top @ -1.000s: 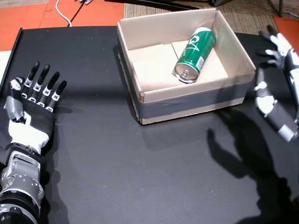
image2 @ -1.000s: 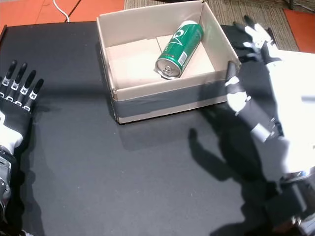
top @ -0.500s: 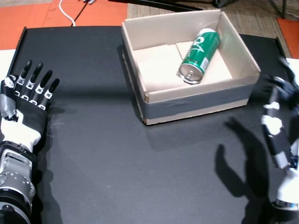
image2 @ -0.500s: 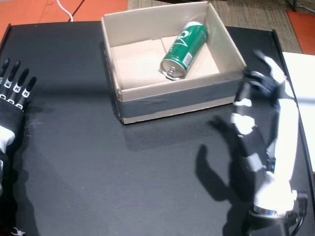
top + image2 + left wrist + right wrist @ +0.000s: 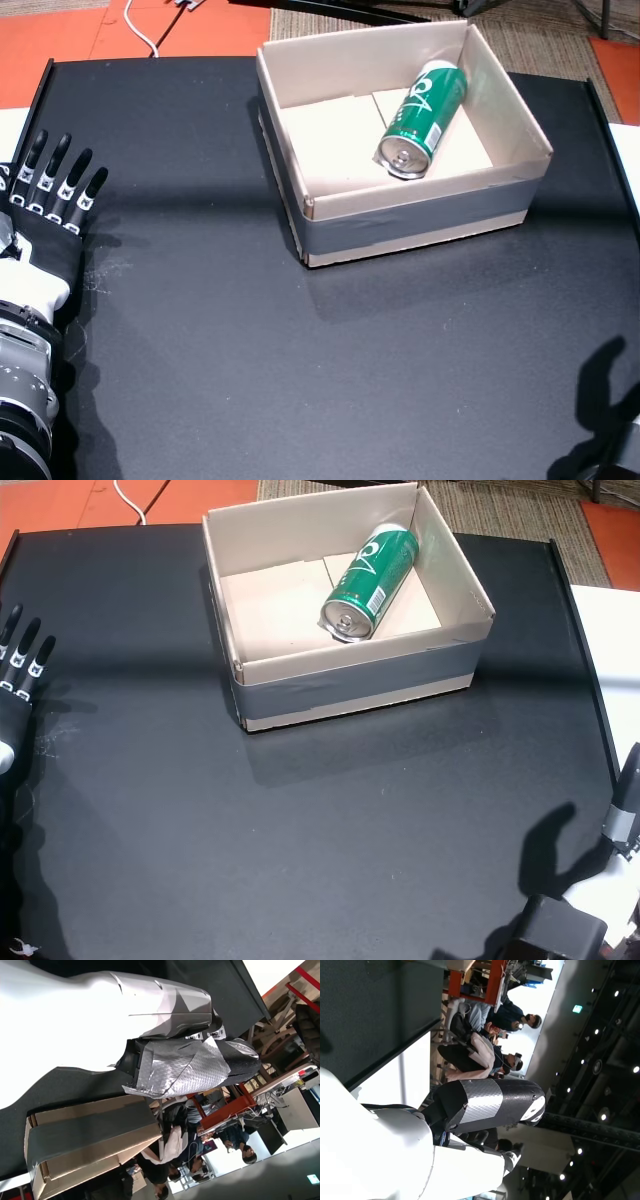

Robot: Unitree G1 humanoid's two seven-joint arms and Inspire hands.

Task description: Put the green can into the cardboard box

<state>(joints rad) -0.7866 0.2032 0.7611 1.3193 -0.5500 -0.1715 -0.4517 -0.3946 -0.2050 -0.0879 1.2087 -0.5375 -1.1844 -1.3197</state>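
Observation:
The green can (image 5: 422,118) lies on its side inside the cardboard box (image 5: 420,225), its silver end toward me; both head views show it (image 5: 368,568) in the box (image 5: 350,685). My left hand (image 5: 45,215) rests flat and open at the table's left edge, fingers straight, far from the box. Its taped thumb (image 5: 185,1067) shows in the left wrist view with the box (image 5: 90,1135) beyond. Only part of my right hand (image 5: 622,815) shows at the right edge of a head view. Its thumb (image 5: 490,1105) sticks out with nothing held.
The black table (image 5: 300,360) spreads around the box, with raised edges at left and right. Orange floor, a white cable (image 5: 135,25) and a rug lie beyond the far edge. Several people sit in the background of both wrist views.
My right hand has drawn back from beside the box, down and to the right, almost out of the head views. My left hand has slid slightly left. The can stays in the box.

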